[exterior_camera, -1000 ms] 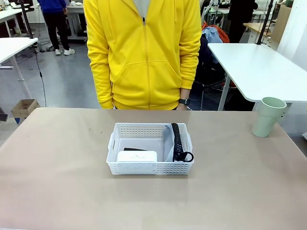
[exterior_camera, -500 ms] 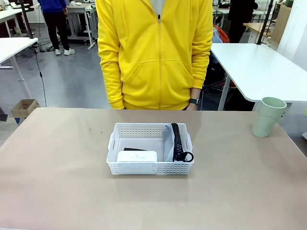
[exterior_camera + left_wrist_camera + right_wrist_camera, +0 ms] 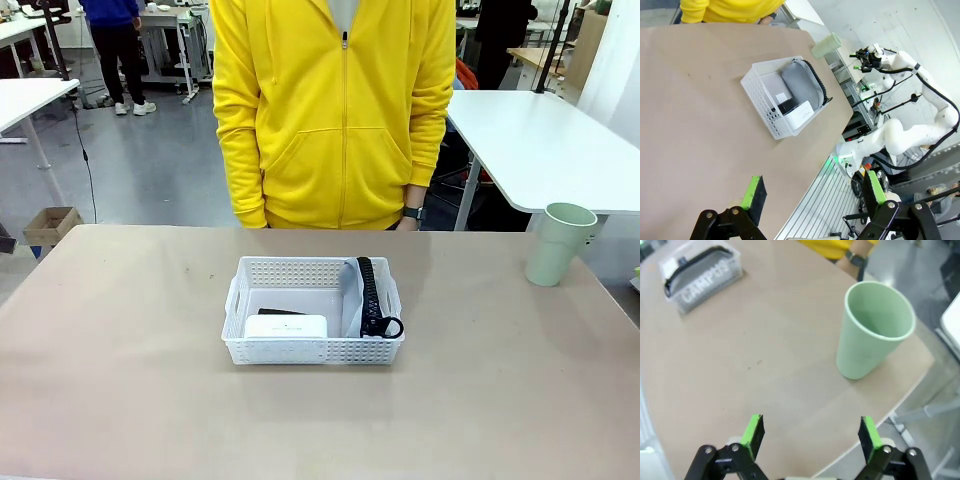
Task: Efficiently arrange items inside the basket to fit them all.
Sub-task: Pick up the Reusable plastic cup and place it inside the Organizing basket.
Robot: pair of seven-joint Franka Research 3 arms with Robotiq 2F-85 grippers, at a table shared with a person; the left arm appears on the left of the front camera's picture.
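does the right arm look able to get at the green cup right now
Probably yes. The right gripper is open and faces the cup, which stands upright, alone near a corner of the table, nothing between them.

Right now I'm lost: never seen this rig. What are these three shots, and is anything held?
It is a two-armed robot at a table, facing a person in a yellow hoodie. The front view looks across the table from between the arms. The other two pictures come from a camera on each wrist, looking along that arm's jaws. The left jaws' green pads and the right jaws' pads stand wide apart: both are open and hold nothing. On the table sits a white perforated basket. It holds a flat white box, a grey zip pouch and a black object mostly hidden behind the box. A pale green cup stands upright outside the basket, on the robot's right; the right wrist view looks down at it.
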